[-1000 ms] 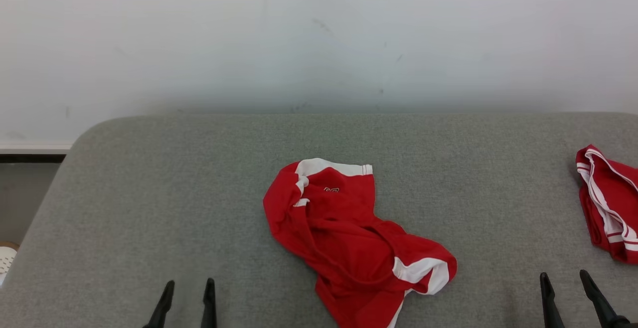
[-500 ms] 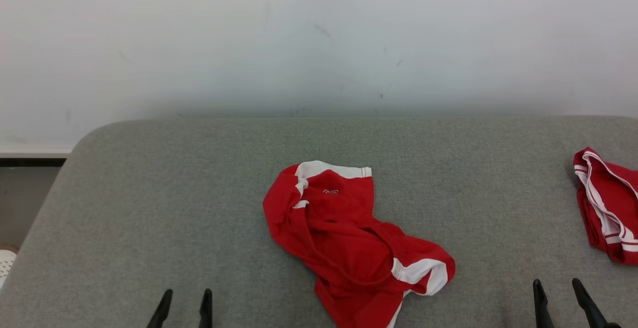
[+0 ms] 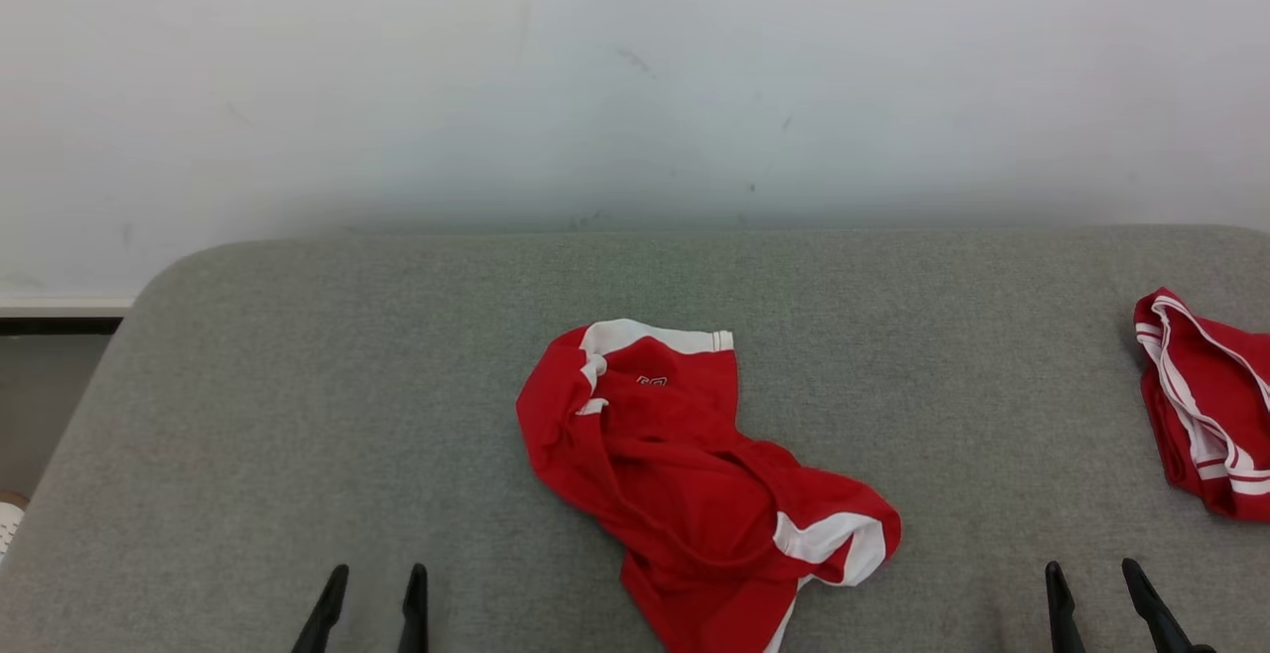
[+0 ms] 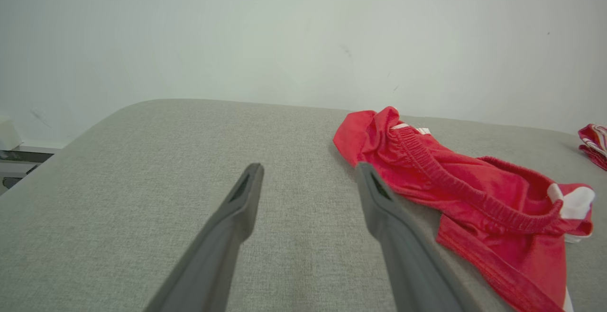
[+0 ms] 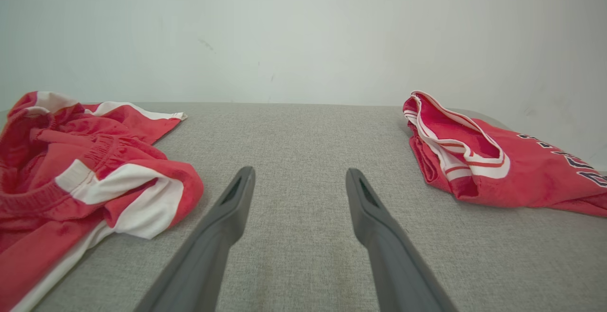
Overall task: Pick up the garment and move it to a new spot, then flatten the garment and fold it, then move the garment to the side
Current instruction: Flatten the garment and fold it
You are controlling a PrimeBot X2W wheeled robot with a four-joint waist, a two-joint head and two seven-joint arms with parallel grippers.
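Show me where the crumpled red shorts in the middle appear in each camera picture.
Head view: crumpled red shorts, centre, toward the bottom edge.
Left wrist view: shorts across the right half.
Right wrist view: shorts at the left edge.
Shared landmark: the other red garment, right of the shorts in all three.

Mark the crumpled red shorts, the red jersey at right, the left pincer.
red shorts [image 3: 675, 455]: head view, middle of the crumpled fabric.
red jersey [image 5: 521, 179]: right wrist view, red body beside the striped trim.
left pincer [image 4: 308, 167]: left wrist view, midway between its fingertips.
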